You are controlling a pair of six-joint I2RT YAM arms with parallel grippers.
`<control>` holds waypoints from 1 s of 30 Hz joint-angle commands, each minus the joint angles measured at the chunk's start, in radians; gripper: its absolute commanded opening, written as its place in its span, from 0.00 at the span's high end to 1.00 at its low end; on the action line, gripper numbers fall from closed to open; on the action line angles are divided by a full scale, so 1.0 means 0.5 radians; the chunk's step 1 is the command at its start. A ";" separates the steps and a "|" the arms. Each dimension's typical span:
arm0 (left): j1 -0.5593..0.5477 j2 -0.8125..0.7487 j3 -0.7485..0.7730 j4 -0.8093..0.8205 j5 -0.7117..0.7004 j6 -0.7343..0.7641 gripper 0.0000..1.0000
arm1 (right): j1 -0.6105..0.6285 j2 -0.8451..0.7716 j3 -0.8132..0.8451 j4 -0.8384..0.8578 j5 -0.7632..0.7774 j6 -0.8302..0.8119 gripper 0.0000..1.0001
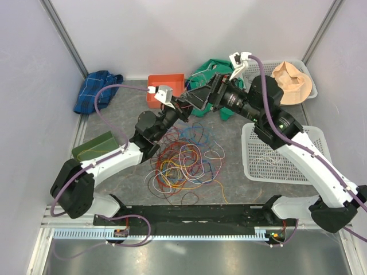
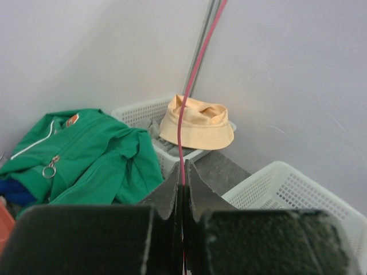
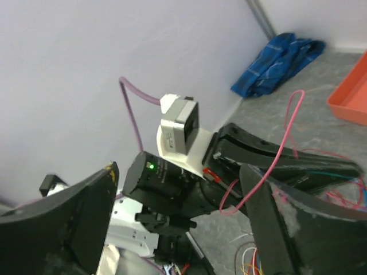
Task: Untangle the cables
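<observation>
Cables: a loose heap of thin, looping cables (image 1: 182,163) in red, orange, yellow, blue, purple and white is spread over the middle of the table (image 1: 114,114), just in front of the left arm.
Pink cable: one smooth, glossy pink cable (image 2: 182,123) is held up above the heap. It is seen as a taut line from the left wrist and as a slack loop from the right wrist.
Left jaws: pressed together, with the pink cable pinched at the tips.
Right jaws: spread wide, with nothing gripped. The pink cable is seen crossing one finger (image 3: 287,229), but whether it touches cannot be told.
Table: grey, mottled, matt.
Baskets: white plastic lattice, rectangular. One basket (image 1: 284,154) is set right of the heap.
Hat: a soft, pale orange hat (image 2: 198,123) with a floppy brim is laid on the far basket (image 2: 137,114).
Jacket: a crumpled green jacket (image 2: 86,149) with a metal zip ring.
</observation>
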 commanded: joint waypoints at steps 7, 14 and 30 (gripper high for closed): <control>0.348 -0.203 0.471 -1.122 -0.183 -0.324 0.98 | 0.007 -0.527 -0.156 -0.062 0.902 -0.315 0.02; 0.628 0.122 1.074 -1.337 -0.005 -0.499 0.98 | 0.004 -0.806 -0.542 -0.089 1.145 -0.358 0.02; 0.895 1.211 2.140 -1.313 0.185 -0.490 0.98 | 0.007 -1.107 -1.696 0.217 1.013 -0.177 0.02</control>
